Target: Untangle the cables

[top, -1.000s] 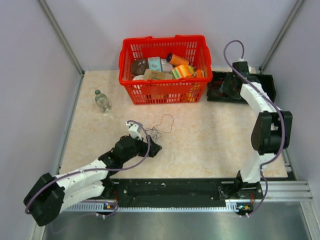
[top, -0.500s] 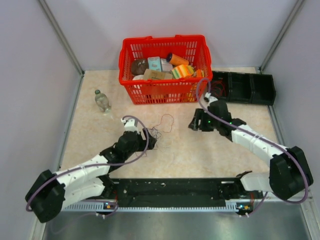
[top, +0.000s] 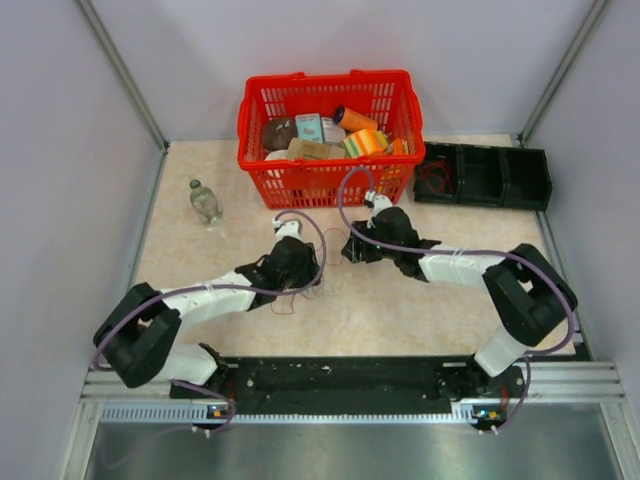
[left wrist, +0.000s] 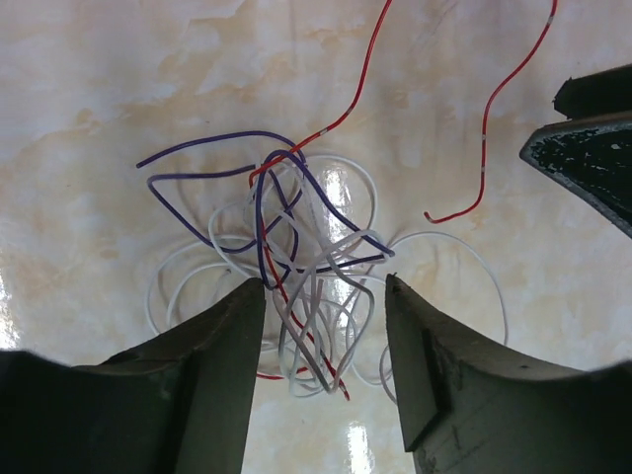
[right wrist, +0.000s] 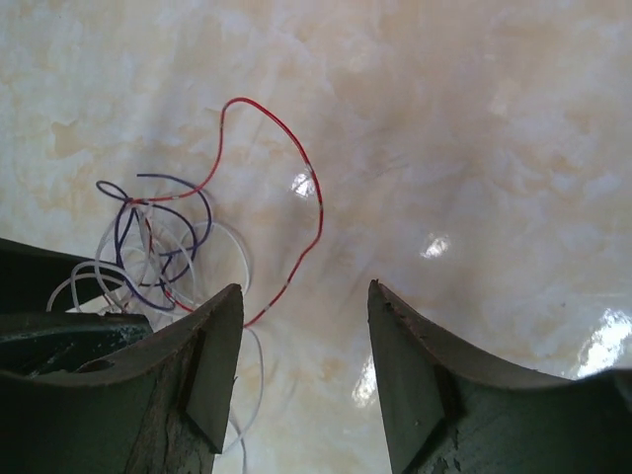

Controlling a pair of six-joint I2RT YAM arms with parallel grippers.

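My left claw (left wrist: 324, 286) hangs low over the cables (left wrist: 301, 252) with its jaws apart. The thick of the tangle lies on the counter (top: 420, 310) right between my two fingers (left wrist: 212, 375), white loops crossing purple ones, a red strand running through the middle. I cannot tell whether either finger touches a wire.

My right claw (right wrist: 305, 289) is spread apart too, with only bare counter in the gap. In its wrist view the knot sits off toward the left side, partly hidden behind one finger, and a red loop (right wrist: 316, 207) arcs out of the knot, swings wide and comes back down near that finger's tip.

From above, my two claws point at each other near the middle of the counter, close together, with the thin wires mostly hidden between and under them. Behind them stands a red basket (top: 325, 185) full of packages. A small clear bottle (top: 205, 203) is off to its left and the black bins (top: 505, 178) sit to its right, all well apart from the tangle
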